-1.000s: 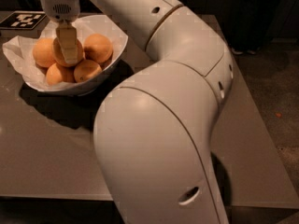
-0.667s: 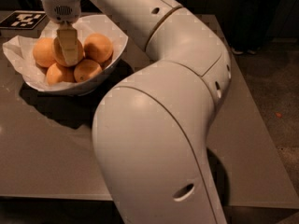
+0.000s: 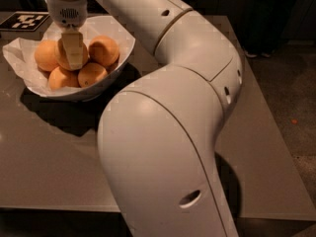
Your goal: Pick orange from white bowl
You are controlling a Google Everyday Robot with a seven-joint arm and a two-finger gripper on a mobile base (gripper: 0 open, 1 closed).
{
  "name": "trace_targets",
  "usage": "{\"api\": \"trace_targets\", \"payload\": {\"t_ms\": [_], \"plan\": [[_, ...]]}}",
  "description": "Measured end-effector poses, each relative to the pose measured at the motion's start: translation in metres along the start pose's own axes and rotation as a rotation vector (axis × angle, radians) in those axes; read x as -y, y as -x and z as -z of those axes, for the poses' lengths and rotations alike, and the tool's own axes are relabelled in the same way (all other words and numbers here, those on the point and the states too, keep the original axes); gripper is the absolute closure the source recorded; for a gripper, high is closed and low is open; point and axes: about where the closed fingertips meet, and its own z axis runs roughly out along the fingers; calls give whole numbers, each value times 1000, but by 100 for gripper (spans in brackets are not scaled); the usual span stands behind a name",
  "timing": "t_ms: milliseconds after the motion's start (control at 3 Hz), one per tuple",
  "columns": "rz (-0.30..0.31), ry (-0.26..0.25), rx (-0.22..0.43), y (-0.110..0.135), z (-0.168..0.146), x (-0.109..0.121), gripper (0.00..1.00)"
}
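Grey-brown worktop [image 3: 49,147] fills most of what I see from where I stand, with dark floor [image 3: 291,83] beyond its right edge. Over it bends the robot's big, pale arm [image 3: 187,83]. Its bulky near segment rises at the front, an elbow sits to the right, and a long link runs back and left to the wrist directly above the pincer.

Below the pincer sits the white bowl [image 3: 74,94], wide and glossy, its rim higher on the far side. Crumpled white paper [image 3: 15,53] lines it and spills over the edge to the pincer's left.

Five oranges are heaped inside. The orange [image 3: 85,54] lies in the middle of the heap, right behind the pincer and partly hidden by it. The other oranges [image 3: 103,50] crowd round it: one to the pincer's right, one to its left, two just in front of and below its tip.

The pincer [image 3: 73,62] points straight down into the heap, against the middle fruit. I cannot tell whether it is gripping or not.

A black-and-white marker [image 3: 23,21] lies flat behind and left of the pincer.
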Motion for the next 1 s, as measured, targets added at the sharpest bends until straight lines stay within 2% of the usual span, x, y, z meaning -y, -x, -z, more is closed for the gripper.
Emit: {"api": "trace_targets", "payload": {"t_ms": [667, 1000], "plan": [[0, 0, 0, 0, 0, 0, 89], [5, -67, 20, 1, 17, -3, 100]]}}
